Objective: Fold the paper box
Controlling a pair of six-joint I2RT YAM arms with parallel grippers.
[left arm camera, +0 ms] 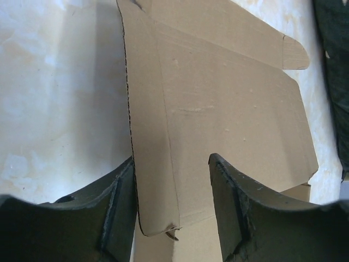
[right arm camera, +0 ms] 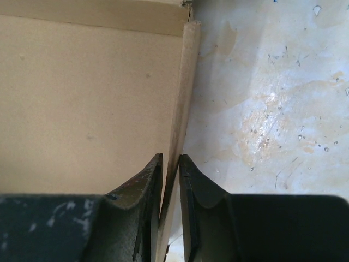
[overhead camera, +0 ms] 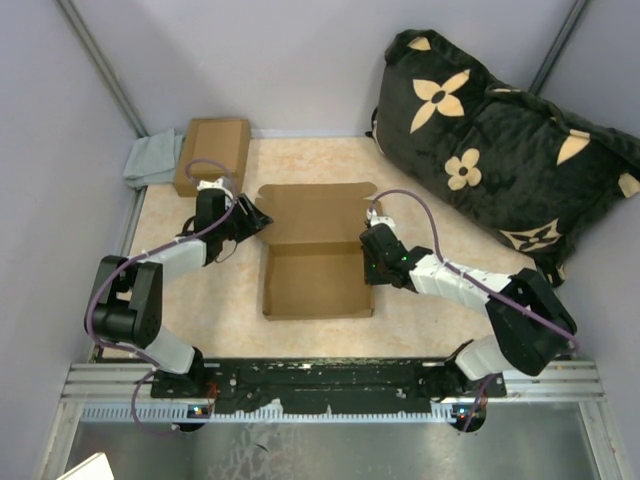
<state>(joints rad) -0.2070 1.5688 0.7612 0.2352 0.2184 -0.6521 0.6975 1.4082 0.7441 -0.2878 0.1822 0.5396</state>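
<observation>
Right claw [right arm camera: 170, 158] pinches a side wall of the paper box [overhead camera: 315, 265] — left claw [left arm camera: 172, 161], elbow bent, gapes around its lid.

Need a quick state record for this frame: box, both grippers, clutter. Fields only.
box: tan-brown plain cardboard mailer box, lid open toward the far side
left gripper: open, straddling the lid's left flap
right gripper: shut on the box's right wall
clutter: smaller brown cardboard box, grey cloth, black cushion with tan flowers
</observation>
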